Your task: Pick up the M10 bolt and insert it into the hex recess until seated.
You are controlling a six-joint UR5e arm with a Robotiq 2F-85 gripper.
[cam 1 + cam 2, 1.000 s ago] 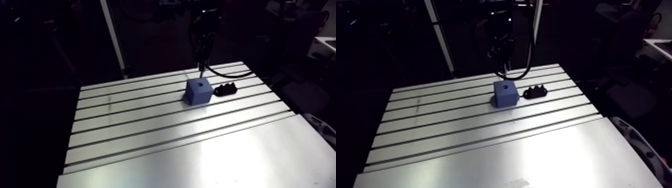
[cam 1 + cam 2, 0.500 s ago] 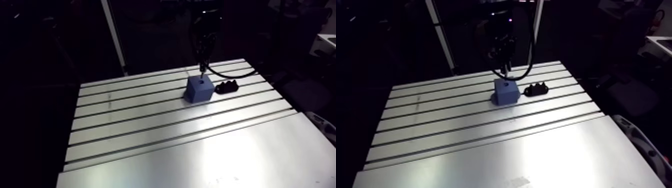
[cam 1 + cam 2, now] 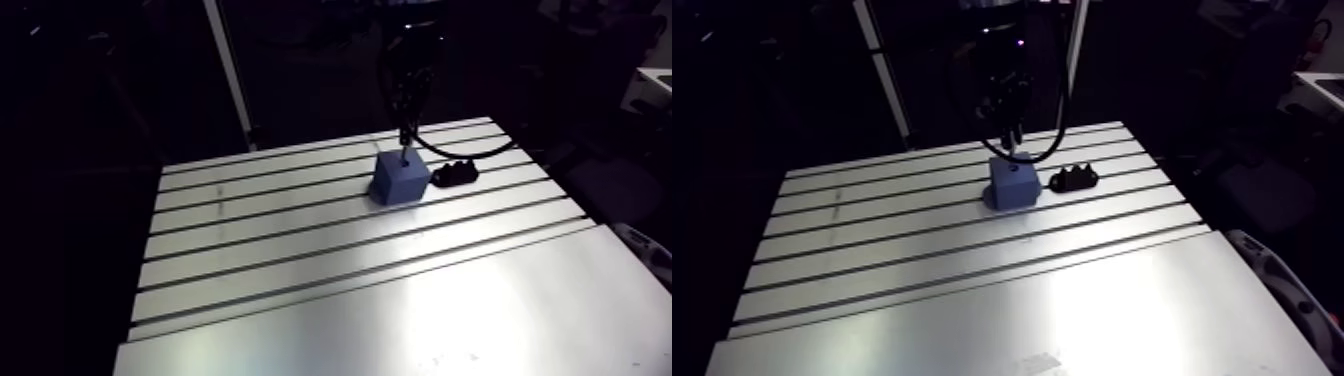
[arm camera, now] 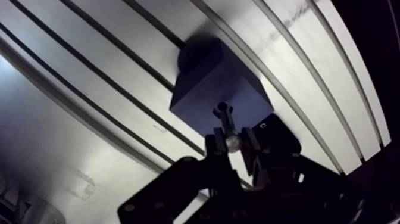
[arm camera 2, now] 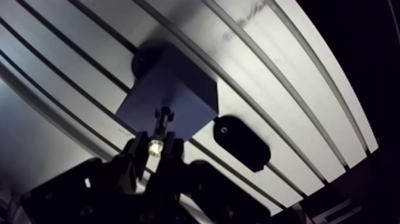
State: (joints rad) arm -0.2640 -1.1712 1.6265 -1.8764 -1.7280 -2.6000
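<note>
My tool (image 4: 231,143) clenched on bolt (image 4: 224,114), held upright right over block (image 4: 205,80) on bench (image 4: 89,149) so it drops straight into recess; recess hidden, seating looks not done yet

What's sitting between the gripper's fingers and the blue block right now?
The bolt, clamped in the gripper, its shank pointing down at the blue block. Nothing else lies between them; the wrist view shows it.
</note>
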